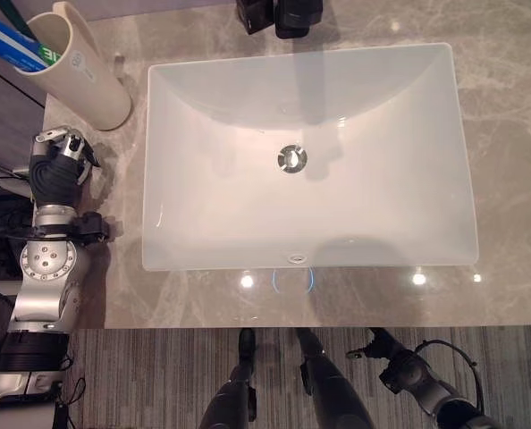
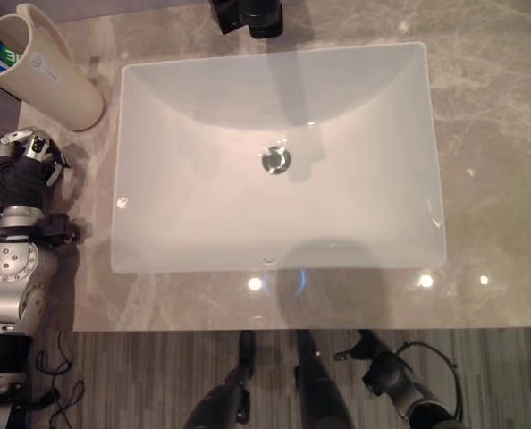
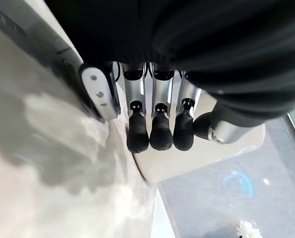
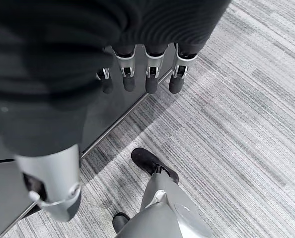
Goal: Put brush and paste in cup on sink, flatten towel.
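The cup (image 1: 80, 67) stands at the counter's (image 1: 507, 161) far left corner, just beside the white sink (image 1: 444, 152), with the blue paste (image 1: 15, 43) poking out of its mouth. That step looks done. I can't make out a brush or a towel. The left hand (image 1: 62, 159) rests on the counter just in front of the cup, fingers curled and gripping nothing. The right hand (image 4: 137, 74) hangs low over the floor, fingers relaxed and empty. The printed marks on cup and paste are too small to read.

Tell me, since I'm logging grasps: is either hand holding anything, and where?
Nothing is held: the left hand is curled by the cup, the right hand hangs empty.
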### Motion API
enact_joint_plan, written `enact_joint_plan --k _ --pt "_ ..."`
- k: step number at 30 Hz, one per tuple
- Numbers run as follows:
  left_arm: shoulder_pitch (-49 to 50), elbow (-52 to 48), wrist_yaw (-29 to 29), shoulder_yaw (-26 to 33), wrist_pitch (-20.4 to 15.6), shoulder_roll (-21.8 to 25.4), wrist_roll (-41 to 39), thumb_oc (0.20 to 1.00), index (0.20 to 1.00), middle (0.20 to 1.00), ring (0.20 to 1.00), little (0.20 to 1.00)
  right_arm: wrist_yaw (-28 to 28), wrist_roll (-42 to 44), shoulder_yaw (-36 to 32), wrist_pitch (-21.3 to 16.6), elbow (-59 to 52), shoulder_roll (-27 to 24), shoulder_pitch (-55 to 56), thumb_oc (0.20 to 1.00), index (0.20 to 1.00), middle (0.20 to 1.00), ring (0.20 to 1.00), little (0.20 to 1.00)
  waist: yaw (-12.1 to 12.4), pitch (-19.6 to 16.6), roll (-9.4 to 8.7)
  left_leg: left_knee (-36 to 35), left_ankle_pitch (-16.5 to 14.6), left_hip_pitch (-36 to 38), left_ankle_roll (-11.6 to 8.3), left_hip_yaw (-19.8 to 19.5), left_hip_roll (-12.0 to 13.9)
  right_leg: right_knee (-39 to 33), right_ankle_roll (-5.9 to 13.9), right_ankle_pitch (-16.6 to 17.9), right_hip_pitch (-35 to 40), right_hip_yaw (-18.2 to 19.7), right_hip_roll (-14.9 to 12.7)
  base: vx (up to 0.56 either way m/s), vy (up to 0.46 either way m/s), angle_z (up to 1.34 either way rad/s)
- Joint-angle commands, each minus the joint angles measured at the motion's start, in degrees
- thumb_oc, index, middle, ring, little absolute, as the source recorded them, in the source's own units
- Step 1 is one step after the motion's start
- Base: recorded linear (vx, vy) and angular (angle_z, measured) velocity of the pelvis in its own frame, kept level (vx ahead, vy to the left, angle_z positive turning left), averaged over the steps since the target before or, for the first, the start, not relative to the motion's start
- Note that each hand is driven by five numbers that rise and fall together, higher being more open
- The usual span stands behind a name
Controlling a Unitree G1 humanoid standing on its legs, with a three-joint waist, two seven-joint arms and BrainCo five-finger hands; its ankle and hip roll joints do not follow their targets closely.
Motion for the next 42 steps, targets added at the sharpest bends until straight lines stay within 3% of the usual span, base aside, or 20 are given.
enact_joint_plan --k 1,25,42 --pt "-0.4 4.4 1.1 -4.4 1.5 1.5 2.0 0.2 0.2 0.2 0.2 0.2 -1.1 2.4 0.4 -1.1 -1.4 -0.8 0.1 1.0 1.0 1.0 1.0 1.0 -1.8 0.8 -1.28 0.1 0.9 2.7 0.37 1.0 -1.5 -0.2 3.04 -4.8 2.6 0.7 -0.7 0.0 0.015 -0.11" --pt "-14.8 16.4 4.3 -10.2 2.1 6.3 2.5 0.2 0.2 0.2 0.2 0.2 -1.9 4.5 1.9 -2.3 -2.4 -0.8 -1.5 1.0 1.0 1.0 1.0 1.0 -3.7 3.3 -1.8 0.1 1.2 0.5 -0.28 2.6 -1.2 -0.2 3.3 -3.7 -0.3 1.4 -0.1 0.0 0.0 -0.02" --pt "-23.0 24.0 6.7 -14.4 2.8 5.8 3.1 0.2 0.2 0.2 0.2 0.2 -3.1 6.0 2.6 -3.3 -3.3 -0.6 -2.1 1.0 1.0 1.0 1.0 1.0 -5.3 3.8 -2.14 0.1 1.6 -1.2 -0.55 3.6 -0.8 -0.2 3.42 -2.9 -3.0 2.9 0.7 0.0 0.002 -0.03"
